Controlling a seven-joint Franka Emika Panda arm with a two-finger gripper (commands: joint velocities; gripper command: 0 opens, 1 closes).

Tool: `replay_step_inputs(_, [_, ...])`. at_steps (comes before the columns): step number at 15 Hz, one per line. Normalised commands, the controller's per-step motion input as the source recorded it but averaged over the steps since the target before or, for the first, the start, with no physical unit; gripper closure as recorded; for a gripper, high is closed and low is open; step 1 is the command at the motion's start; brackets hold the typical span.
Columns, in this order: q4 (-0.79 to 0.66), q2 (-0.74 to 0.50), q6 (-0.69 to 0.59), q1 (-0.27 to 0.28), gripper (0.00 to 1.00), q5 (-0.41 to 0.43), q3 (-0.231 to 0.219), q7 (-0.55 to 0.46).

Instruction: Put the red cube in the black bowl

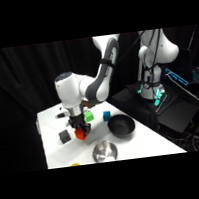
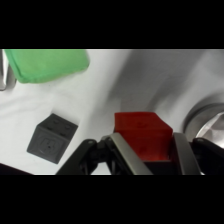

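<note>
The red cube [image 2: 140, 131] sits between my gripper's [image 2: 152, 156] two fingers, which press against its left and right sides. In the side view my gripper [image 1: 80, 130] comes down from above near the table's left-middle, with the red cube [image 1: 80, 135] at its tips, low over the table surface. The black bowl [image 1: 122, 126] stands to the right of the gripper, a short way off, and holds nothing that I can see.
A dark grey cube [image 1: 65, 136] [image 2: 51, 138] lies just left of the gripper. A green block [image 1: 89, 117] [image 2: 47, 64] and a blue cube [image 1: 107, 115] lie behind. A silver metal bowl [image 1: 104, 152] [image 2: 212, 125] stands near the front edge.
</note>
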Motion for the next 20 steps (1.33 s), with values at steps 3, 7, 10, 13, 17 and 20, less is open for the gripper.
replay_step_inputs(3, [-0.39,-0.5,-0.17,0.102,0.74,-0.049,-0.05,0.13])
replay_step_inputs(7, [-0.48,-0.55,-0.08,0.125,0.74,-0.04,-0.048,0.18])
replay_step_inputs(10, [-0.52,-0.57,-0.04,0.162,0.74,-0.057,-0.066,0.3])
replay_step_inputs(13, [-0.49,-0.52,-0.03,0.17,0.74,-0.052,-0.056,0.34])
replay_step_inputs(17, [-0.46,-0.44,0.02,0.161,0.74,-0.033,-0.02,0.33])
replay_step_inputs(20, [-0.43,-0.37,0.08,0.129,0.74,-0.009,0.019,0.29])
